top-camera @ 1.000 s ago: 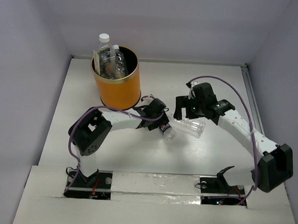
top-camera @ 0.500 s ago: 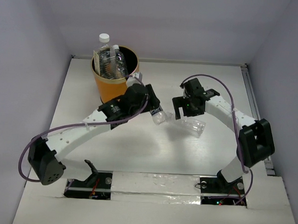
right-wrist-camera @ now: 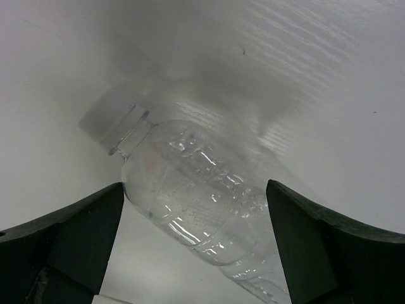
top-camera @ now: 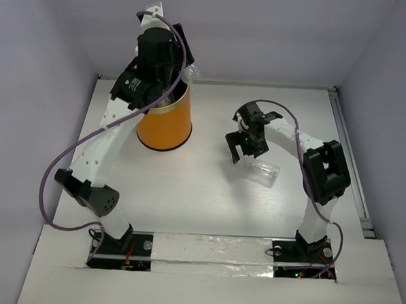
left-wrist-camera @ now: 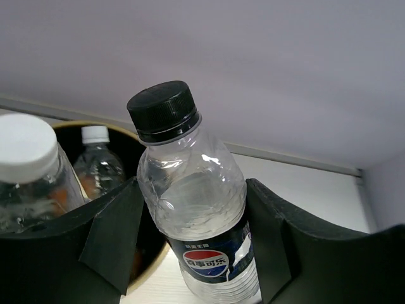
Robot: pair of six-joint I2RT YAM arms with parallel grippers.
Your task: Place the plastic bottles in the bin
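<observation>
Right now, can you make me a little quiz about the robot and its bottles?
1. True or false: the left gripper is holding the black-capped bottle.
2. Pick one. The clear bottle between the fingers of the right gripper is: A) standing upright, B) lying on its side on the table, C) lifted into the air.
3. What colour is the cap on the small bottle inside the bin?

Key: 1 true. 2 B. 3 white.
</observation>
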